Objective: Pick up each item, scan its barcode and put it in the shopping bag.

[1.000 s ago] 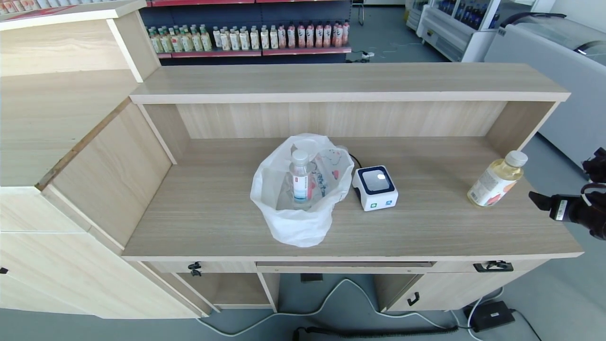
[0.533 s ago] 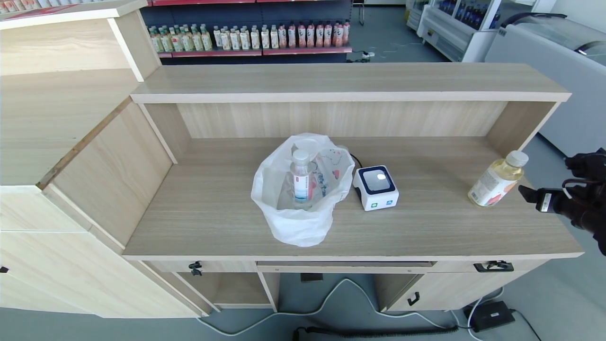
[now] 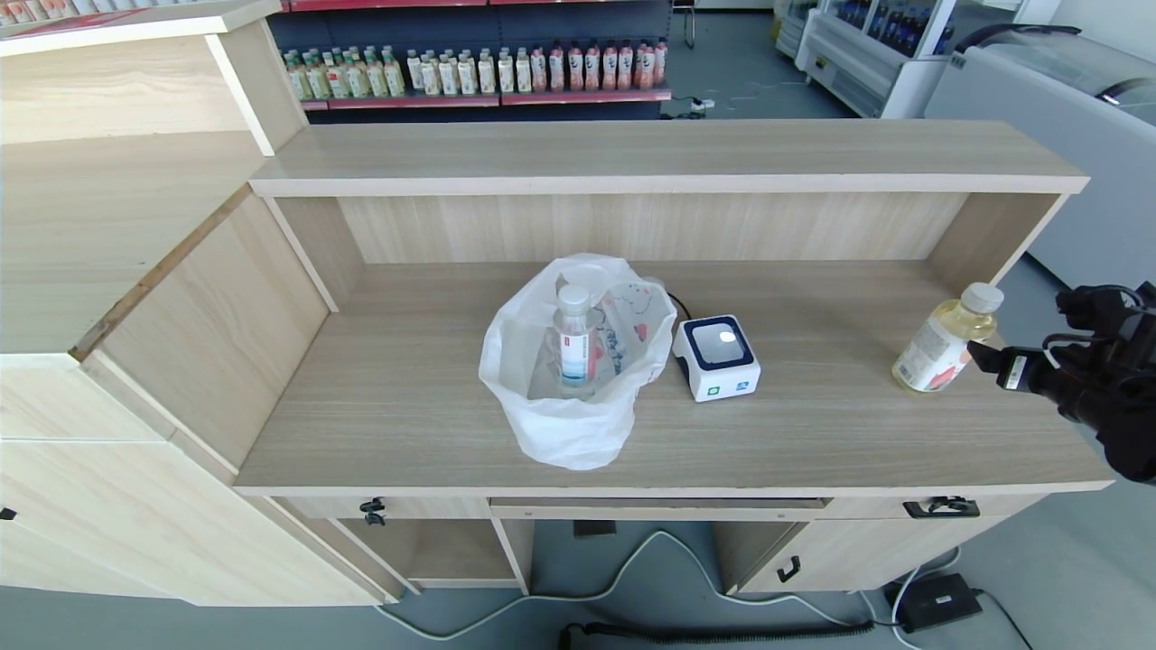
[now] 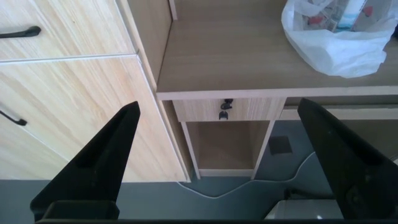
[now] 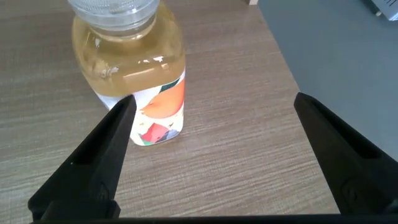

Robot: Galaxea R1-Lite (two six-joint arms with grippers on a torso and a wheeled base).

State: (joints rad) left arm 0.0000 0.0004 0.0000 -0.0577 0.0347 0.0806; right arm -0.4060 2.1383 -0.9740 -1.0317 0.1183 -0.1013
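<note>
Your counter [image 3: 813, 433] looks like matt, pale wood grain. You see a thin, crinkled white plastic shopping bag [image 3: 560, 433], a glossy clear plastic juice bottle [image 3: 935, 348], and a smooth white plastic scanner [image 3: 722, 384].

Counter [image 3: 831, 424] open between scanner [image 3: 715, 357] and bottle [image 3: 946, 338]; side wall [image 3: 989, 239] just behind bottle.

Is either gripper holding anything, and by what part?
Nothing is held. The right gripper is open beside the bottle, not gripping it; the left gripper is open too.

I record a wooden counter [image 3: 406, 397] carrying a white shopping bag [image 3: 564, 433], a scanner [image 3: 716, 357] just beside it, and an upright bottle [image 3: 944, 343] well apart, near the right end.
</note>
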